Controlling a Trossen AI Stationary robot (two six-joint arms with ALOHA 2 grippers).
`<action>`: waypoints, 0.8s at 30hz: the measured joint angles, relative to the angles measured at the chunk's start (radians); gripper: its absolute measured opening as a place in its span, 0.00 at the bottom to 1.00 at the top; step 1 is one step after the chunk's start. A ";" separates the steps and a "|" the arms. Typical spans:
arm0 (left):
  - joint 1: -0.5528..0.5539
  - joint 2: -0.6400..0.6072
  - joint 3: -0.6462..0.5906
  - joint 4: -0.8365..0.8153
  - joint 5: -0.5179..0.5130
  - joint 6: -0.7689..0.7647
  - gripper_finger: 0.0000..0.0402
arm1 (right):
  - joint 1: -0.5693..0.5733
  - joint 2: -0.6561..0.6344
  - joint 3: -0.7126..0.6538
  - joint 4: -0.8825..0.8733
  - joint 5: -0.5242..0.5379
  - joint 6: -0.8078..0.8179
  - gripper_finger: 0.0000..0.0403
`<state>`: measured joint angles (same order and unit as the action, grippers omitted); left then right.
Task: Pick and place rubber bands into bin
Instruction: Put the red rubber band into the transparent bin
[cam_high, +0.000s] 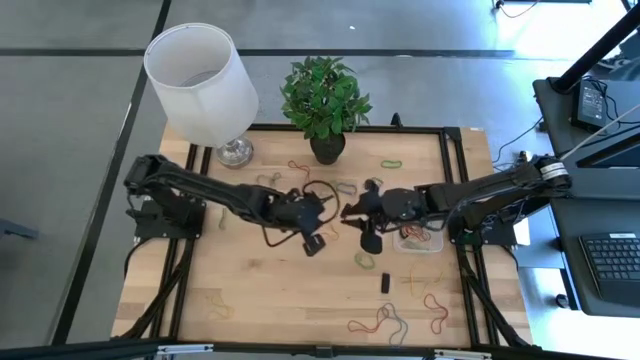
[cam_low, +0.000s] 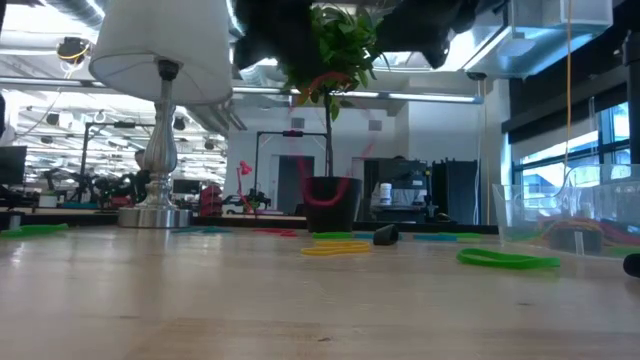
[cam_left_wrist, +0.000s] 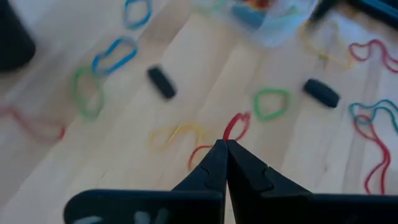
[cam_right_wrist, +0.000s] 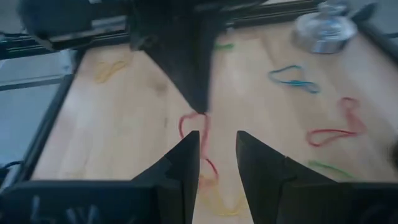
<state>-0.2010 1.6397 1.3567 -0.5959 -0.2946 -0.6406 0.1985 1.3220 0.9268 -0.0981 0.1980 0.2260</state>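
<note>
Over the table's middle, my left gripper (cam_high: 330, 208) is shut on a red rubber band (cam_right_wrist: 200, 140), which hangs from its tip. My right gripper (cam_high: 352, 212) faces it from the right. It is open (cam_right_wrist: 217, 146), its fingers standing either side of the hanging band without a hold. The bin (cam_high: 420, 240), a clear tray with several bands inside, rests on the table just right of both grippers. Other rubber bands lie loose on the wood, such as a green one (cam_left_wrist: 271, 102) and a yellow one (cam_left_wrist: 180, 132). My left gripper pinches the red band's upper end (cam_right_wrist: 198, 117) between its shut fingertips (cam_left_wrist: 225, 149), slanting down from the table's left. The band hangs slack below the tips as a thin loop. In the low view its lower part (cam_low: 330, 195) shows above the tabletop.
A lamp (cam_high: 205, 80) and a potted plant (cam_high: 325, 100) stand along the far edge. Two small black blocks (cam_high: 385, 283) (cam_high: 364, 261) lie near the middle. More bands are piled at the near right (cam_high: 395, 320), and a green one (cam_high: 391, 163) lies far right.
</note>
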 joint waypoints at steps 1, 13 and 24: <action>0.001 0.014 0.026 -0.004 -0.001 0.023 0.00 | 0.000 0.013 0.000 0.017 -0.024 0.000 0.27; 0.025 0.084 0.165 -0.007 -0.006 0.113 0.00 | 0.029 0.062 0.000 0.097 -0.122 0.005 0.27; 0.018 0.084 0.165 -0.017 -0.008 0.113 0.00 | 0.019 0.055 0.000 0.073 -0.121 -0.028 0.27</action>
<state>-0.1833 1.7237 1.5219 -0.6124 -0.3028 -0.5274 0.2178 1.3766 0.9268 -0.0250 0.0767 0.1982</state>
